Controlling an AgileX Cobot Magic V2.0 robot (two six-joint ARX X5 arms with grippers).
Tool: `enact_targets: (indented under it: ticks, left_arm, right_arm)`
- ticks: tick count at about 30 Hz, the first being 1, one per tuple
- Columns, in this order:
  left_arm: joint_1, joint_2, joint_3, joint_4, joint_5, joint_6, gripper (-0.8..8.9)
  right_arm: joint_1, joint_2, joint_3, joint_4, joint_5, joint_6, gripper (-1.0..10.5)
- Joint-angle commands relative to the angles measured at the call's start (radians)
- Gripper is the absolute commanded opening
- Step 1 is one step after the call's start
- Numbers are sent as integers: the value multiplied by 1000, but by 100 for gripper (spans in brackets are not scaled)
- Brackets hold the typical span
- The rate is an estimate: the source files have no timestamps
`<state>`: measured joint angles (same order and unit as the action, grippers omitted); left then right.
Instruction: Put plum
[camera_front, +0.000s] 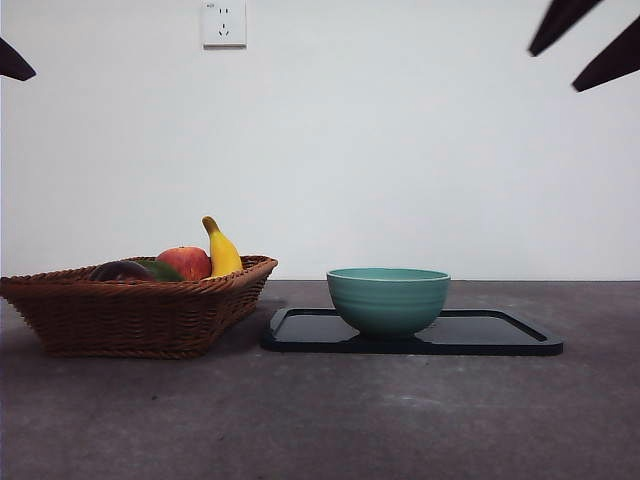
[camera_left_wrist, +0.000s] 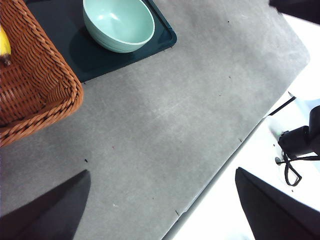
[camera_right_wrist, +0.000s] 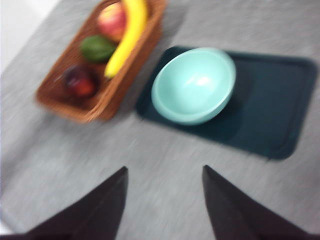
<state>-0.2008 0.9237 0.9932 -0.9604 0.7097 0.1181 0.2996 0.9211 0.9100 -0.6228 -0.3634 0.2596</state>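
Plum (camera_right_wrist: 80, 82) sits in the wicker basket (camera_front: 130, 318) beside the green fruit (camera_right_wrist: 97, 47), apple (camera_front: 185, 262) and banana (camera_front: 222, 250). Right hand (camera_right_wrist: 165, 210) and left hand (camera_left_wrist: 160, 210) both hang above the table (camera_front: 400, 420), jaws apart, gripping nothing.

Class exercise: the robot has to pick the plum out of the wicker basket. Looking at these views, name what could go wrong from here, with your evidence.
1. The plum lies low in the basket beside the dark green fruit; both look dark, so the wrong fruit might be grasped.
2. The banana and apple crowd the basket, so open jaws coming down could knock them.
3. The right gripper is high above the table, and its view is blurred, which may spoil aiming.
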Motion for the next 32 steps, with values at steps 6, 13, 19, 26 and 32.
enact_targets:
  ticks: [6,13,19,26,32]
  left_arm:
    - [-3,6,21,10,6,13,465]
    - [-3,6,21,10,6,12,465]
    - [-3,6,21,10,6,12,465]
    - [-3,6,21,11,6,12,465]
    - [-3,6,21,10,6,12,465]
  right_arm:
    - [2,335,248,13,41,-46,298]
    - [2,605,419,6,54,-69,299]
    - [3,755,477,8,84,-80,298]
    - [4,869,482,26,85,-89,298]
    - [14,938,482,51,111,-89,297]
